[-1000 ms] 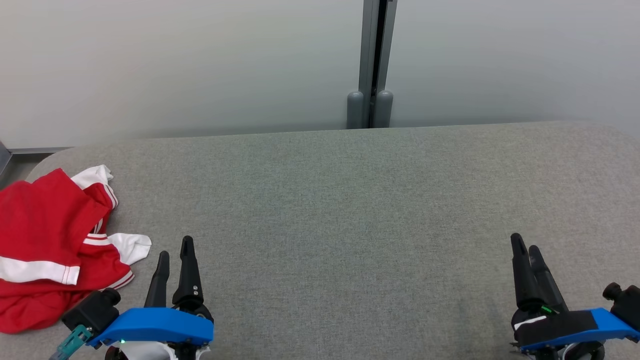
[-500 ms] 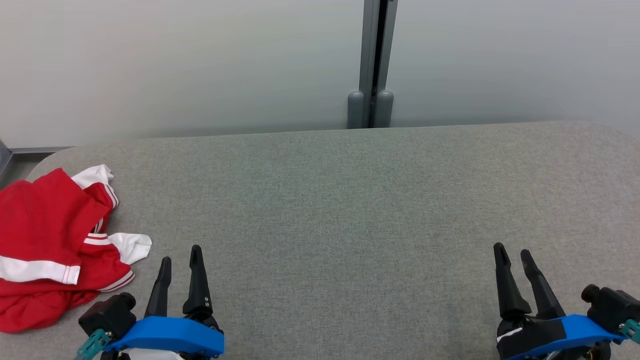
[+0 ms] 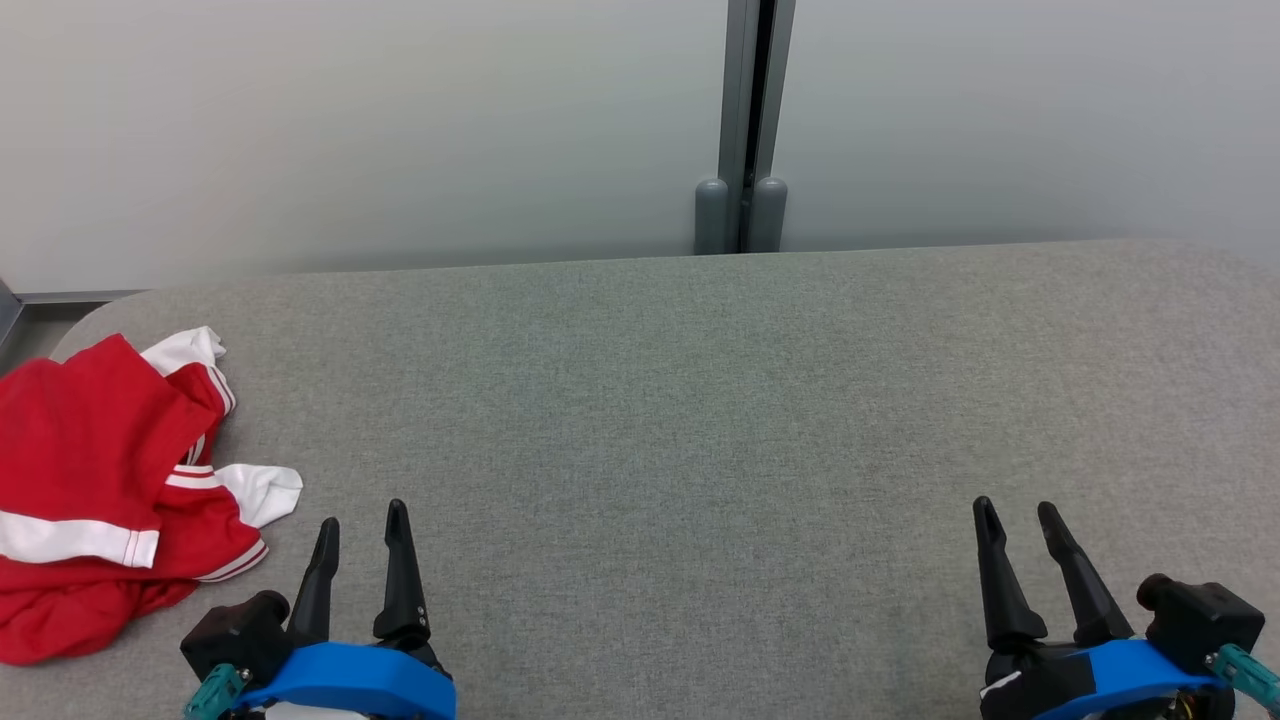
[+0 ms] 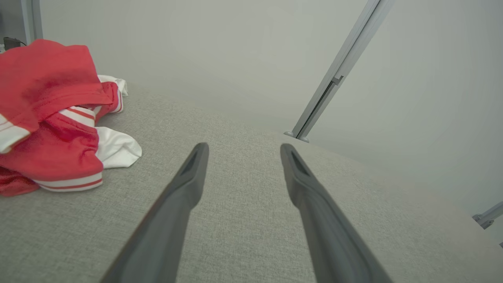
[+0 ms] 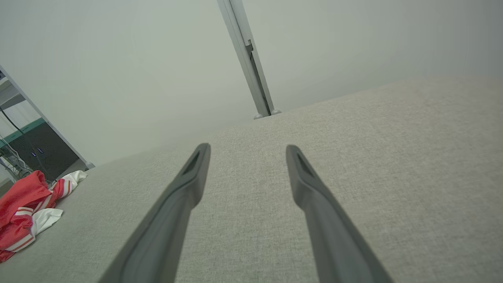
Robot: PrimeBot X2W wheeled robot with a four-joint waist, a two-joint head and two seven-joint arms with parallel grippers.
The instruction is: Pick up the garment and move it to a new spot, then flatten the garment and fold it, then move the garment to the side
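Observation:
The garment (image 3: 100, 480) is red with white bands and trim, lying crumpled at the left end of the grey fabric table (image 3: 700, 420). It also shows at the upper left of the left wrist view, garment (image 4: 51, 118), and far left in the right wrist view, garment (image 5: 23, 212). My left gripper (image 3: 362, 518) stands open near the front edge, just right of the garment and clear of it, with nothing between its fingers (image 4: 188, 181). At the lower right my right gripper (image 3: 1015, 510) is open and empty over bare table.
A pale wall with a grey vertical post (image 3: 745, 130) runs behind the table. Dark equipment with cables (image 5: 39, 153) stands beyond the table's left end. The table's back corners are rounded.
Both grippers have drawn back toward the front edge, and their fingers now lie more nearly side by side and visibly apart. The garment has not moved.

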